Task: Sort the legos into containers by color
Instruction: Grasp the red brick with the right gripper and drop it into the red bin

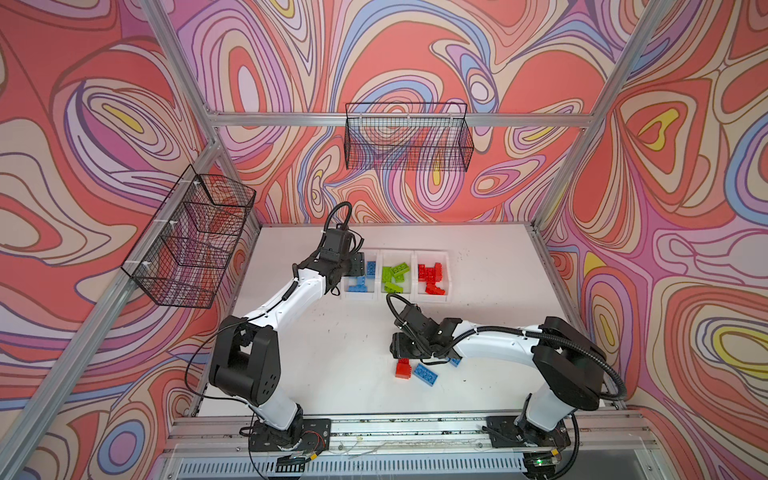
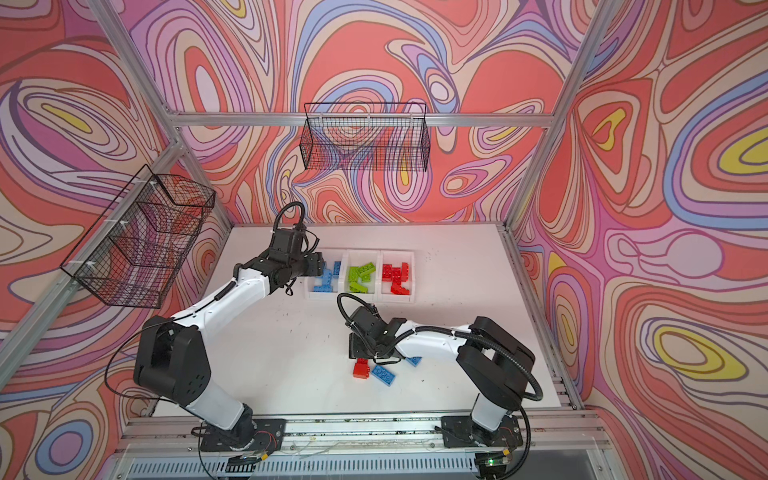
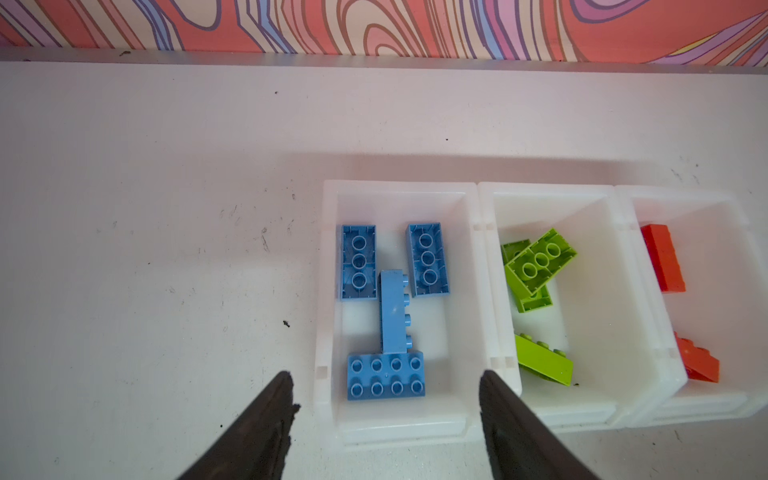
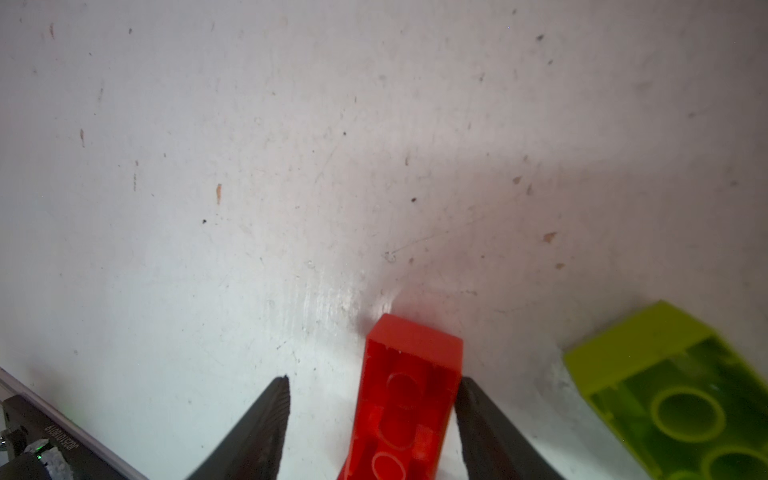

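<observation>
1. Between the fingers of the right gripper (image 4: 374,379), low over the table (image 4: 249,166), a red brick (image 4: 407,395) is framed with its hollow underside turned to the wrist camera. The fingers stand partly apart and nothing is clamped yet.
2. One finger (image 4: 490,428) is seen hard against the brick's long side, while a clear gap is left at the other finger (image 4: 257,428). A small sideways correction is judged worthwhile, so that the brick is not shoved or spun as the fingers close.
3. Just outside the touching finger, a lime green brick (image 4: 665,395) lies close. It should be left untouched, so the fingers are best kept straight down.
4. A blue brick (image 1: 425,374) is spotted beside the red one in a top view. It waits its turn.
5. The squeeze is best made slowly on the two long flat walls and low on the brick, since smooth plastic is likely to slip from a high pinch.
6. Over at the containers (image 3: 405,188), the left gripper (image 3: 385,374) hangs with fingers wide and empty. Four blue bricks are seen below them in the blue bin.
7. The red bin (image 1: 432,252) sits at the row's other end from those fingers, so a straight lift and carry is judged free of the left arm.
</observation>
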